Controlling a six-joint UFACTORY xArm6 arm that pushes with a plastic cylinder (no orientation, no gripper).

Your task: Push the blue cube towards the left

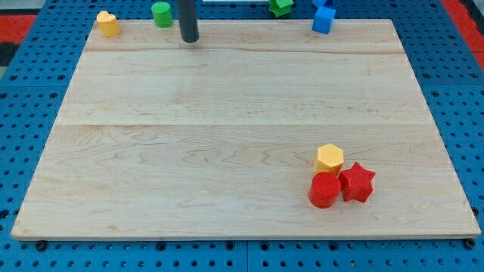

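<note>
Camera view shows my tip [189,39] near the top edge of the wooden board [227,151], touching no block. It is just a rod, so it cannot grab, only push. The blue cube [323,20] sits at the top edge near the top right corner, well apart from my tip, on its right. I think my tip must go round to the cube's right side to push it left
</note>
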